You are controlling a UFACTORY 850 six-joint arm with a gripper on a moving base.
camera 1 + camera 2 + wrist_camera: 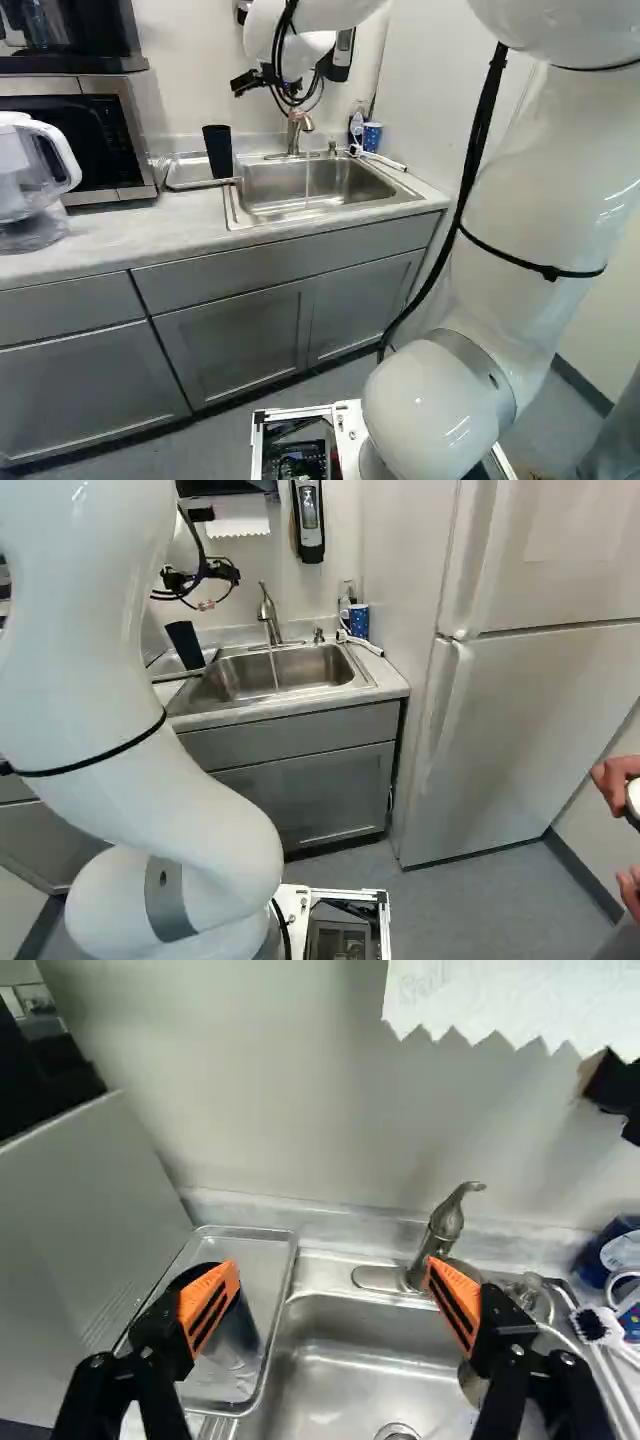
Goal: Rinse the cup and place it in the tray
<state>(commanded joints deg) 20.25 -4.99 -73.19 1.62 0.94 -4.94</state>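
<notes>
Standing on end in the metal tray (277,1290), beside the sink (315,185), the black cup (217,150) looks to me like a light thing, tall and narrow with smooth sides. I'd guess plastic, stiff enough at the base but perhaps ready to give a little near the rim if squeezed hard. From where I am, the claw (332,1268) is spread wide, its orange pads (218,1288) well apart with nothing pinched between them, and it hangs well above the cup. A thin stream drops from the faucet (440,1238) into the basin, so the tap is on.

With the cup in the tray and the claw empty, I'd judge the placing is done, though I can't tell from here whether the cup has been rinsed. If it does need another turn under the water, I'd take it round the body, about halfway up, one pad on each side, keeping off the lip. Wet, it would be slippery, so the squeeze should be firm but gentle. Filled, it would grow heavier and might slide or tip in the grip. Left where it is, being so slim, it could topple from a light knock, so the claw ought to move away without brushing it.
</notes>
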